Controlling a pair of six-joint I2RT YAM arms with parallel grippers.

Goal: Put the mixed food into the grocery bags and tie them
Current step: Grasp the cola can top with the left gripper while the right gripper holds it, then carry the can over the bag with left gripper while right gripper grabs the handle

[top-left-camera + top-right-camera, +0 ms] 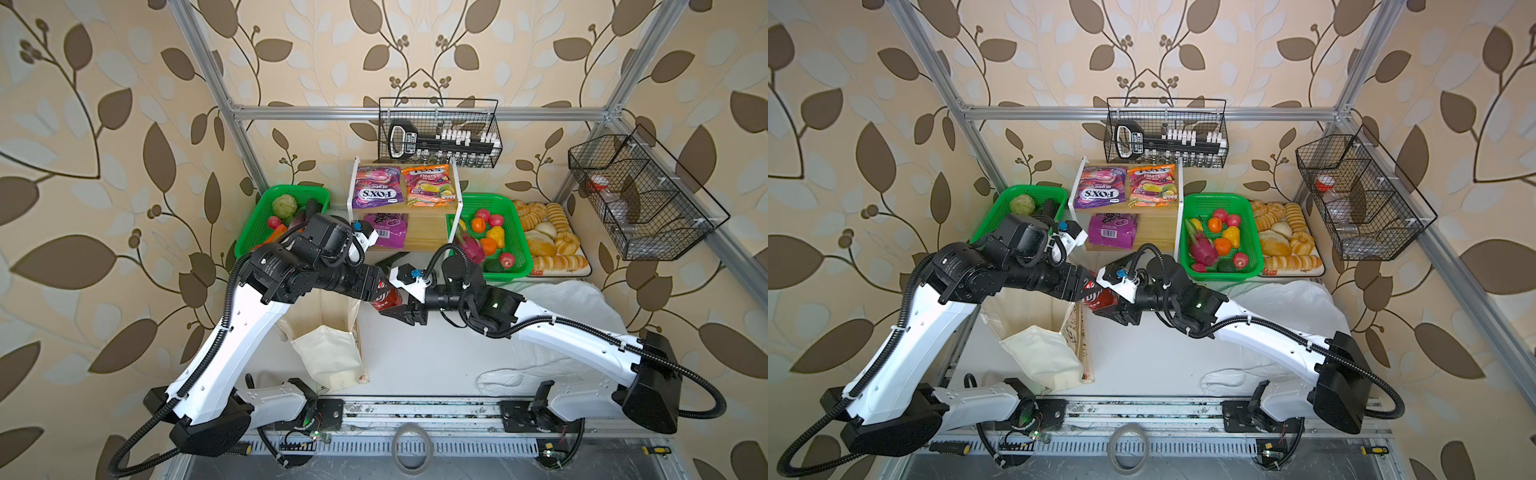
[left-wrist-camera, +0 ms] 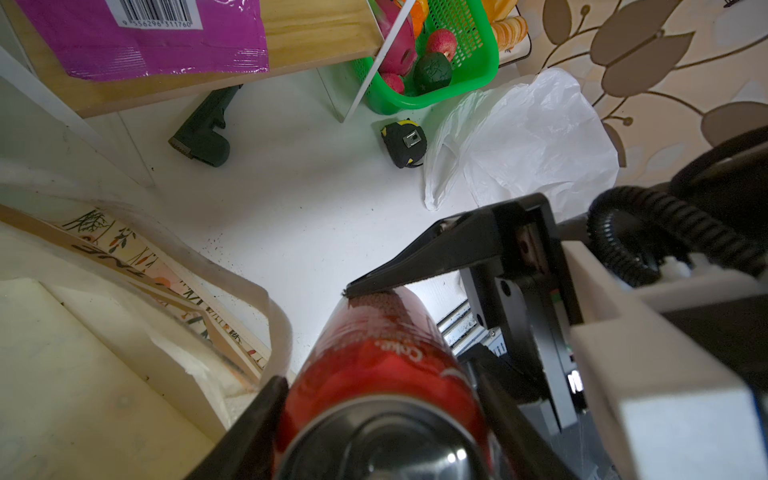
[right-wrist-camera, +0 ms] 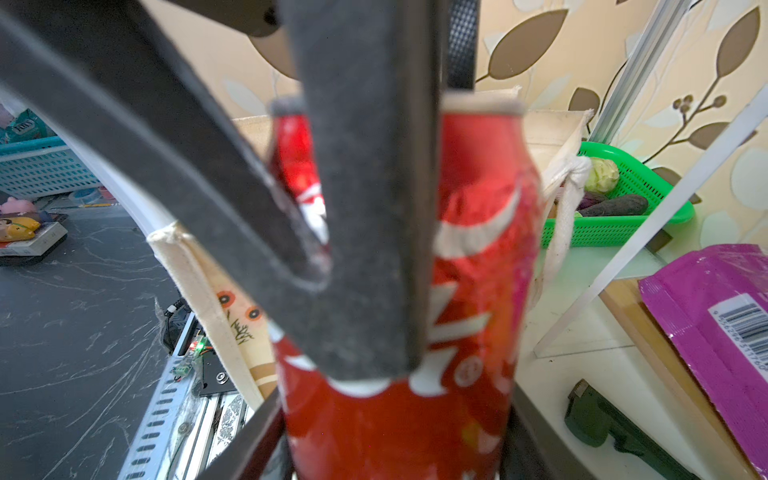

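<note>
Right gripper clamps red soda can above mid-tabletop, beside cream canvas tote. Left gripper grips same can too.

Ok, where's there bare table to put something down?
The clearest patch is the white table between the canvas tote and the plastic bag, near the front edge. It's crowded in the middle, where the left gripper and right gripper meet at the can, and along the back by the shelf and green baskets.
</note>
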